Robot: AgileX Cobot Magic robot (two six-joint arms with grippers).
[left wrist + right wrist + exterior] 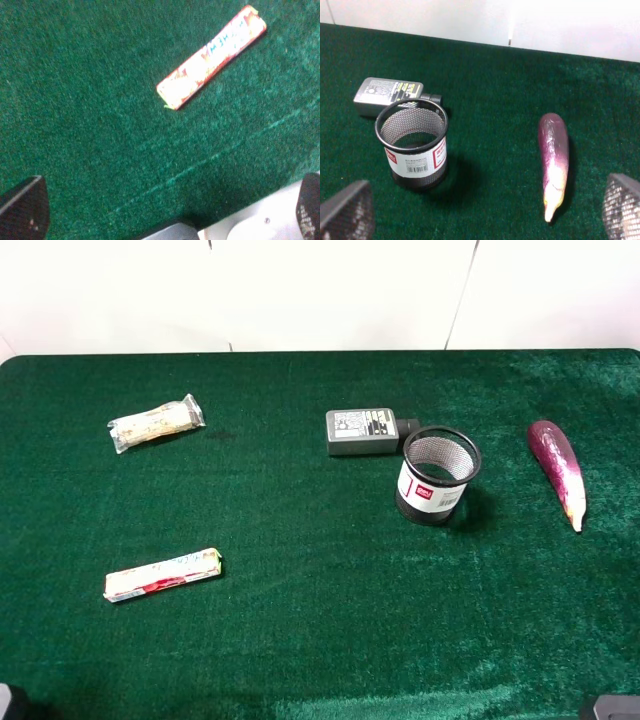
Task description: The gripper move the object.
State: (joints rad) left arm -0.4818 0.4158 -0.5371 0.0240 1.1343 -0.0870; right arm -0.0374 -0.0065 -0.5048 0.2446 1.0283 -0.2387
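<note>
Risk: the flat silver-grey adapter box (361, 431) near the surface's far edge touches the black mesh cup (438, 476); either wide-spread, empty hand could topple it.

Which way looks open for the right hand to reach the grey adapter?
Probably from above: the adapter lies flat with nothing on it, but the mesh cup stands close beside its stub end, nearer the right hand.
</note>
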